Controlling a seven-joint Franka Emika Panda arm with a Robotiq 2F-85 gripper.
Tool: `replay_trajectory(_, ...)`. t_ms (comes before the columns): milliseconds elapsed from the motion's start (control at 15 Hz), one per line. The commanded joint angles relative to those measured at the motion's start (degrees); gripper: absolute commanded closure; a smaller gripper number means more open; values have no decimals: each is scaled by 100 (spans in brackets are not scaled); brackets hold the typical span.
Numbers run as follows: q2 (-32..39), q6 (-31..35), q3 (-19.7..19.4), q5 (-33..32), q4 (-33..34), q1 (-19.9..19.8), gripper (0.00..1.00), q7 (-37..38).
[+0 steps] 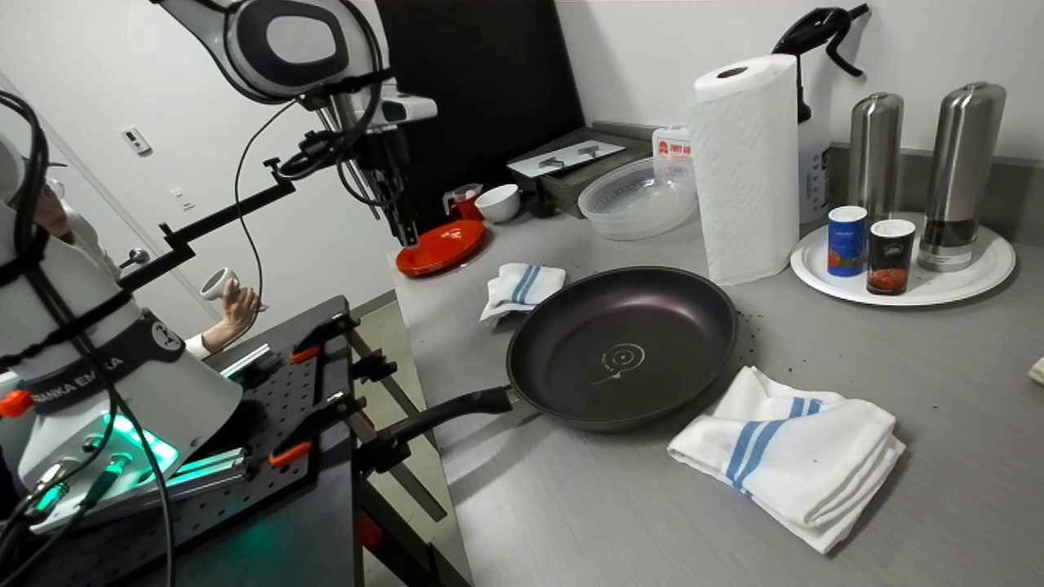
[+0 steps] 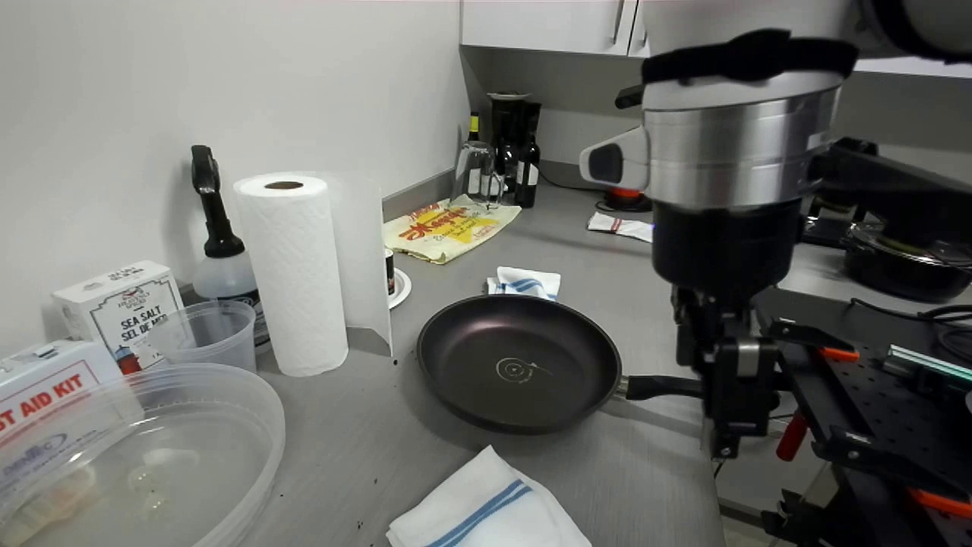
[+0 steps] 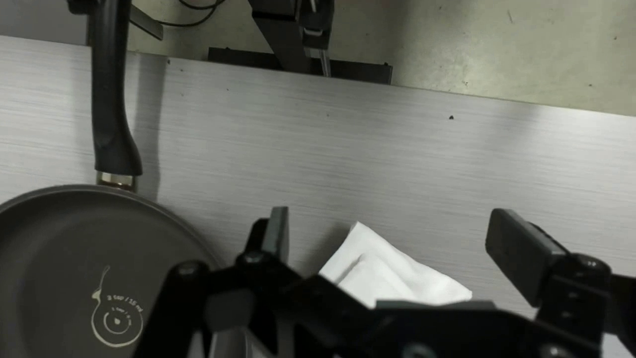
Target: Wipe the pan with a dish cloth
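Note:
A dark frying pan (image 1: 652,375) sits on the grey counter, and it also shows in an exterior view (image 2: 531,395) and at the left of the wrist view (image 3: 59,268). One folded white dish cloth with blue stripes (image 1: 526,285) lies beside the pan, also in an exterior view (image 2: 486,509) and the wrist view (image 3: 382,278), partly hidden there by the gripper. A second such cloth (image 1: 791,456) lies on the pan's opposite side, also seen in an exterior view (image 2: 524,282). My gripper (image 3: 390,219) is open and empty, above the counter's edge (image 1: 408,236) near the first cloth.
The pan handle (image 1: 457,408) sticks out over the counter edge. A paper towel roll (image 1: 746,171), a plate with shakers and mills (image 1: 905,289), a clear plastic tub (image 1: 636,200) and red plates (image 1: 440,249) stand around. A person holds a white cup (image 1: 218,284) behind the robot.

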Motion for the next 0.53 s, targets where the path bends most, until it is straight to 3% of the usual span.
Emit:
replay_trajectory(0, 1029, 453, -106, -603, 771, 337, 0, 785)
replay_trajectory(133, 1457, 663, -283, -900, 1097, 548, 0, 1053)
replay_trajectory(467, 2381, 1018, -711, -850, 1714, 945, 0, 1185)
